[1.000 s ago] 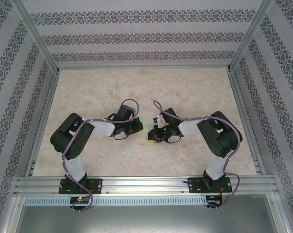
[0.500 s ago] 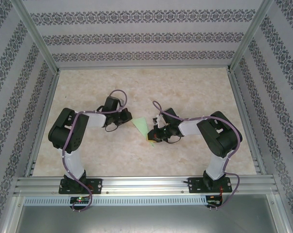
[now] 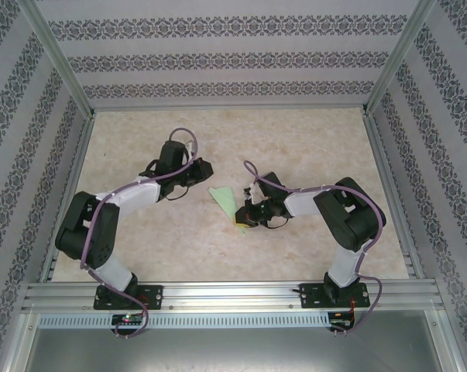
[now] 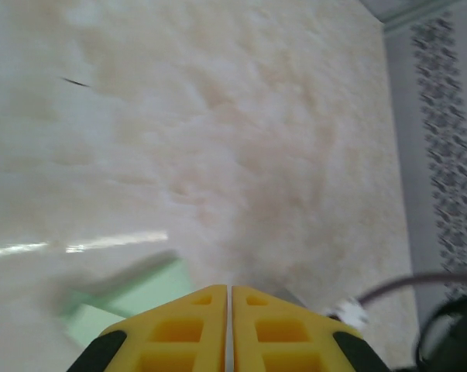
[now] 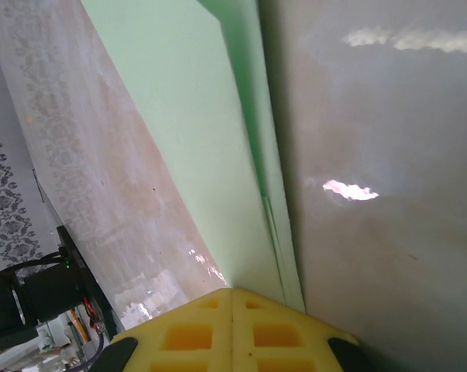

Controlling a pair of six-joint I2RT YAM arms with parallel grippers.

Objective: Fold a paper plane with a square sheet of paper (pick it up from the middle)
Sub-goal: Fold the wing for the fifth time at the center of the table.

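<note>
Your right hand [image 5: 231,298] is closed flat on the near end of the paper [image 5: 194,132]; the folded pale green sheet runs away from the fingertips across the middle of the worktop [image 3: 318,147], its wide end toward the far left corner. I judge this a pin while a crease is pressed, so hold low and steady and don't drag; thin paper slides and tears easily. Your left hand [image 4: 230,294] has its fingers almost together, holding nothing, near the paper's wide far end; run it along the crease, minding its looped cable [image 3: 180,132]. The side rail [image 3: 66,194] stands well apart.
</note>
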